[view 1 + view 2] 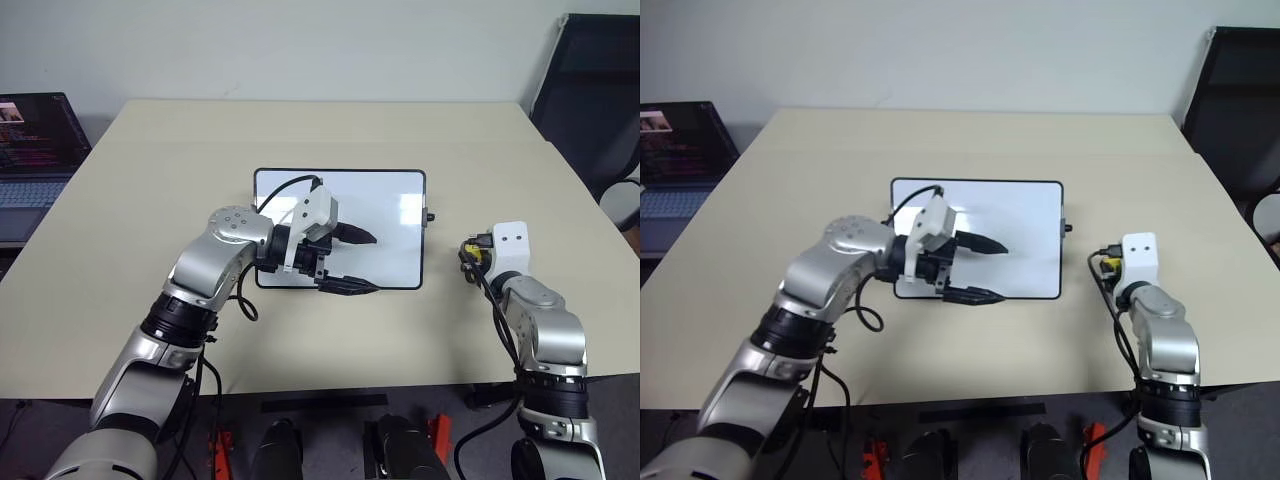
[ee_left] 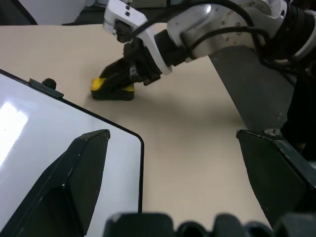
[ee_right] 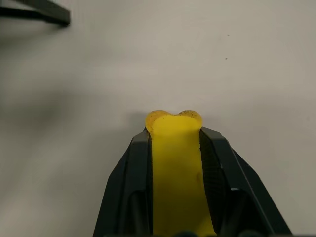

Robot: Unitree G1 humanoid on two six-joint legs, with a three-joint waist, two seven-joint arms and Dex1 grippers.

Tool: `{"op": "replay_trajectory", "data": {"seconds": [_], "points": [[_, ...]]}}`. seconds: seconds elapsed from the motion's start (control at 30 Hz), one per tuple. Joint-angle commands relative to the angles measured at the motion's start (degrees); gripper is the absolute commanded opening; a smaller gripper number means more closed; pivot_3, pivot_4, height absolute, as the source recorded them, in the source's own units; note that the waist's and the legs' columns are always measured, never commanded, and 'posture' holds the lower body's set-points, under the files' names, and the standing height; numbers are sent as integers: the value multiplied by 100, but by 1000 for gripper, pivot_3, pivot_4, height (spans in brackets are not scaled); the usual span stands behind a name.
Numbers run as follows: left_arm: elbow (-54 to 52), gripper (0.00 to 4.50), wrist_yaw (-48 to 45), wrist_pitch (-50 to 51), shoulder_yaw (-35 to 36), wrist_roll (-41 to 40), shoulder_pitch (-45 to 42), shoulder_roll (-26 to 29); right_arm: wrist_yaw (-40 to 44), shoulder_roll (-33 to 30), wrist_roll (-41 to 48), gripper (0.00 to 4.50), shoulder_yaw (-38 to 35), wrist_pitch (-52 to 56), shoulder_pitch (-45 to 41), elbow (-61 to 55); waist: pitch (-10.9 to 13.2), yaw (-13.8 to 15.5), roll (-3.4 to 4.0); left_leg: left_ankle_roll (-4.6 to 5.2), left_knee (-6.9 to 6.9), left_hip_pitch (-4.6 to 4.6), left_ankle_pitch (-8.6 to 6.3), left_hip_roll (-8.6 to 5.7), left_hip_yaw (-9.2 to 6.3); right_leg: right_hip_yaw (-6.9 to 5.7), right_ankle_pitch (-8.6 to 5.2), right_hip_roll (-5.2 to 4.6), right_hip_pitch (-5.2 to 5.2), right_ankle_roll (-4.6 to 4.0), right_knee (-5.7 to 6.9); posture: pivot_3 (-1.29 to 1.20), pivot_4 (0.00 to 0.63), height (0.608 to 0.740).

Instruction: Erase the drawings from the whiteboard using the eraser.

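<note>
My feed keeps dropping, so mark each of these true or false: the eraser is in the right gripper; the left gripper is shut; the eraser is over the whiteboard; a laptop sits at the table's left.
1. The right gripper is shut on the eraser. True.
2. The left gripper is shut. False: its jaws stand open over the whiteboard.
3. The eraser is over the whiteboard. False: it is at the table, to the board's right, beyond the side knob.
4. An open laptop sits at the left. True.
</note>
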Motion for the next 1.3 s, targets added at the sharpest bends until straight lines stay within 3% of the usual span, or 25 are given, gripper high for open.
{"op": "replay_trajectory", "data": {"seconds": [0.03,0.1,0.43,0.63,0.8,0.9,1.07,1.3], "points": [[84,4500,-126,-238,-38,131,-233,-149,-157,-94,211,982,-277,-203,-196,229,0,9,0,0,1,0,0,0,0,1,0,0,2,0,0,0,150,740],[144,4500,-144,-267,-50,180,-284,-220,-223,-107,301,982,-357,-240,-256,370,0,12,0,0,2,0,0,0,-1,0,0,0,4,0,0,0,150,740],[32,4500,-48,-114,199,180,-89,-117,-285,-175,689,4457,-431,-516,-260,462,5,1,9,1,4,3,1,0,-3,0,1,0,7,2,3,0,150,740],[-279,4500,280,172,679,4,351,191,-49,-228,943,4485,-241,-760,107,-556,11,-4,18,1,4,3,1,0,-7,-3,0,1,7,2,5,0,150,740],[-1112,4500,1326,762,1792,-362,1427,412,-36,-128,933,4485,-8,-1208,1186,-2077,9,-12,22,1,-3,3,-1,3,-13,-6,-6,2,6,-1,6,0,150,740],[-1999,4500,2707,1480,2894,-843,2289,-2,-184,298,1060,4485,-127,-1929,1967,-2490,7,17,19,0,3,2,-1,2,-13,-7,-7,-1,10,1,4,0,150,740],[-2739,4500,4275,1362,3615,-644,3134,-640,-74,550,1079,4485,-207,-3253,2739,-2105,7,34,19,-1,13,17,0,1,-11,-6,-2,-5,29,2,4,0,150,740],[-3003,4500,5651,390,3810,204,4190,-1329,227,410,1178,4485,-152,-4281,2650,-865,3,20,11,10,23,93,8,0,8,17,6,-6,91,-33,-3,0,150,740]]}}
